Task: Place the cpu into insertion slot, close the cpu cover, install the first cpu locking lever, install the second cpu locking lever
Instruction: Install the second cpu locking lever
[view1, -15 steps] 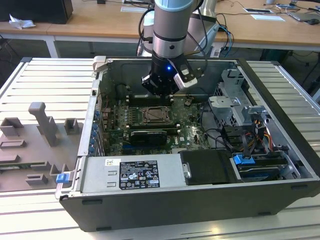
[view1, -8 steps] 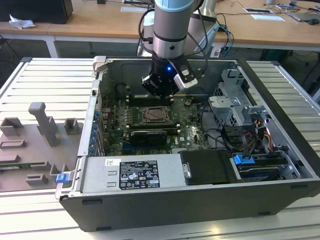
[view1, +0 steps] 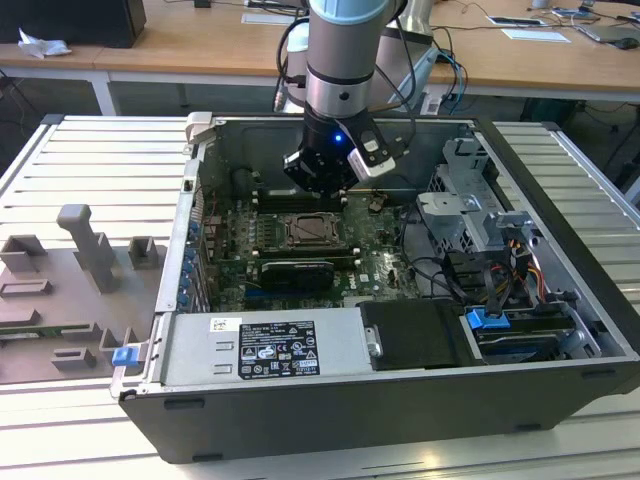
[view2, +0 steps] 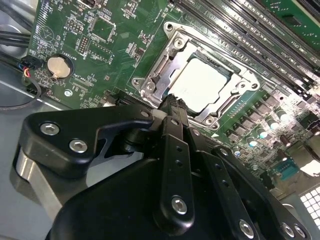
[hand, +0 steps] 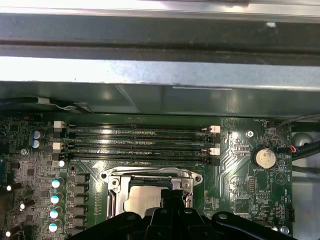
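The cpu (view2: 200, 82) lies flat in the socket on the green motherboard, its pale silver face showing. The cpu cover (view2: 167, 52), a silver frame plate, lies down around it. In the first wrist view the cpu (hand: 142, 200) and the cpu cover (hand: 150, 176) sit just beyond the fingers. My gripper (view2: 173, 102) is shut with nothing held, its tip over the socket's edge; I cannot tell if it touches. In the exterior view the gripper (view1: 320, 188) hangs inside the open computer case just behind the socket (view1: 315, 232). I cannot make out how the locking levers stand.
Memory slots (hand: 135, 142) run beside the socket, towards the case wall (hand: 160, 70). A coin battery (hand: 264, 158) sits on the board. A black card (view1: 295, 272), the power supply (view1: 265, 350), drive cages (view1: 470, 215) and cables (view1: 440, 275) crowd the case.
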